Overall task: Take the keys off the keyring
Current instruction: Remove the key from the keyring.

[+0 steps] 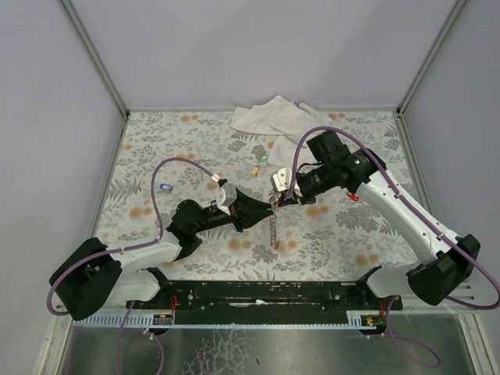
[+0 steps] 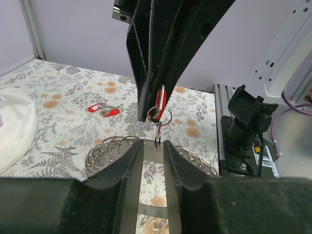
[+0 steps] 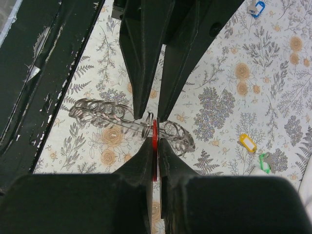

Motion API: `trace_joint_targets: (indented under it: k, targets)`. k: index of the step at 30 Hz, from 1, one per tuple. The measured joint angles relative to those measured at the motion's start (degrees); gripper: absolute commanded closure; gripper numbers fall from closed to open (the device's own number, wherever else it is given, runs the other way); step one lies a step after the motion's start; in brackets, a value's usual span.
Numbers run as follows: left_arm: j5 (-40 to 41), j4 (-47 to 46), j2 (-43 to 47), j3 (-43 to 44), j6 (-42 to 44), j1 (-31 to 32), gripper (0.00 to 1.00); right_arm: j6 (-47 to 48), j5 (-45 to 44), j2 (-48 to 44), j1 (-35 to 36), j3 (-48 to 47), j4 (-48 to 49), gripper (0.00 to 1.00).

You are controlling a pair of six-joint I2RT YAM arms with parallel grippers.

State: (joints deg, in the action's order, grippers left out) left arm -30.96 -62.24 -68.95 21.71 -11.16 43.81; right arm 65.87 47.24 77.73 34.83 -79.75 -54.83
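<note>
Mid-table, my right claw (image 3: 155, 143) pinches the red key (image 3: 155, 165), largely hidden; right beside it my left claw (image 2: 154, 147) stands slightly parted.

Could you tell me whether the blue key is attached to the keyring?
No, the blue key lies alone on the table, well apart from the keyring.

tbl (image 1: 156, 156) floral grey/orange | key (image 3: 155, 141) red; keyring (image 3: 100, 109) silver; cloth (image 1: 273, 117) white

Inside a robotics lab's test cell: plain pale wall panels (image 1: 258, 47) framed by aluminium posts (image 1: 94, 56) enclose a bench under a floral-print cover (image 1: 156, 141), with two cabled robot arms (image 1: 398, 205) bolted to a black mounting rail (image 1: 266, 293)
</note>
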Motion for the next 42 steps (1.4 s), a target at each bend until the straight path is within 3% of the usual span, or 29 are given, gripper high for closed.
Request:
trace_joint_targets:
  k: [6, 14, 20, 27, 33, 42]
  targets:
    - [-0.61, -0.7, -0.68, 0.48, -0.79, 0.02, 1.0, 0.0, 0.0, 0.0, 0.0, 0.0, 0.0, 1.0]
    - [-1.05, 3.96, 1.44, 1.62, 1.51, 0.07, 1.0, 0.0, -0.11, 0.0, 0.0, 0.02, 0.04, 1.0]
    - [-1.64, 27.3, 7.5, 10.4, 8.74, 0.07, 1.0, 0.02, -0.26, 0.0, 0.0, 0.0, 0.33, 1.0]
    - [-3.54, 58.95, 2.64, 28.48, 13.25, 0.28, 1.0, -0.2, -1.25, -0.07, -0.13, 0.0, 1.16, 1.0]
    - [-3.52, 68.13, 0.24, 33.51, 13.81, 0.28, 1.0, -0.7, -1.25, -0.13, -0.11, 0.0, 1.07, 1.0]
    - [-0.96, 66.88, 2.54, 31.45, 12.55, 0.35, 0.71, -1.51, 0.07, -0.22, -0.07, 0.0, 1.16, 1.0]
